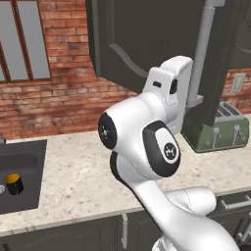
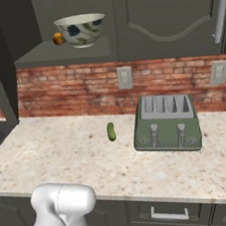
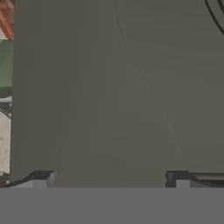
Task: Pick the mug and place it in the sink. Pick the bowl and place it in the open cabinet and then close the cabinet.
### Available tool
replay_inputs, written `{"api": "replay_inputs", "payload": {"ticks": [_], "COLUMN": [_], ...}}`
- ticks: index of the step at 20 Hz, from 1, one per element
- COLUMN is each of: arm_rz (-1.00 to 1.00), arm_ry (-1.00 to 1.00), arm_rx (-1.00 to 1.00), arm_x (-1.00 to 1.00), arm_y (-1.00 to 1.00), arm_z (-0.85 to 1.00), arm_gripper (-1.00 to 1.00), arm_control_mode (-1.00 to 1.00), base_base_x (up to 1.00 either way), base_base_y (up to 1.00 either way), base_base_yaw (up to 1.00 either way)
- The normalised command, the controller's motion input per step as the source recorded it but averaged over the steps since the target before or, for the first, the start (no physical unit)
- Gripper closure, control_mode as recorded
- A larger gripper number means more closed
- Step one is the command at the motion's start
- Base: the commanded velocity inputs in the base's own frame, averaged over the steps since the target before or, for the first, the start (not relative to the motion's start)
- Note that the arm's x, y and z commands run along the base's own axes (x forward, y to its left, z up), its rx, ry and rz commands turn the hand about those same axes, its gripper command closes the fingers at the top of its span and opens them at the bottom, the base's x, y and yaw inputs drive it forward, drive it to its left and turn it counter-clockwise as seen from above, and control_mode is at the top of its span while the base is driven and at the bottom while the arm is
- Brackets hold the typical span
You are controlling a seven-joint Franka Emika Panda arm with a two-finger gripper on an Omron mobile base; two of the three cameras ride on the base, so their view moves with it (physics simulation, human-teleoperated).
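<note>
Fingers (image 3: 41, 178) spread wide, empty, close against the cabinet (image 3: 118, 87) door. Bowl (image 2: 80, 29) sits near the shelf's front edge. Mug (image 1: 14, 183) stands in the sink (image 1: 29, 162); bare counter (image 1: 78, 176) alongside.

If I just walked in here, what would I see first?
Probably the big white robot arm reaching up at the open cabinet door, with its gripper open right against the door. Next, the bowl up on the cabinet shelf beside a small orange thing. Then the green toaster on the counter, and the little mug down in the sink.
</note>
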Motion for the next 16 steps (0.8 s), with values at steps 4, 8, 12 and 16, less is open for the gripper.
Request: {"api": "replay_inputs", "payload": {"ticks": [4, 8, 12, 16], "arm_rz": [0.00, 0.00, 0.03, 0.05], "arm_ry": [0.00, 0.00, 0.00, 0.00], "arm_rx": [-0.03, -0.02, -0.01, -0.01], "arm_x": [0.38, 0.45, 0.49, 0.40], "arm_y": [-0.52, -0.45, -0.37, -0.27], "arm_z": [0.12, 0.07, 0.02, 0.03], "arm_gripper": [-1.00, -1.00, -1.00, -1.00], "arm_control_mode": [-1.00, -1.00, -1.00, -1.00], "base_base_x": [0.00, 0.00, 0.00, 0.00], "base_base_y": [0.00, 0.00, 0.00, 0.00], "base_base_yaw": [0.00, 0.00, 0.00, 0.00]}}
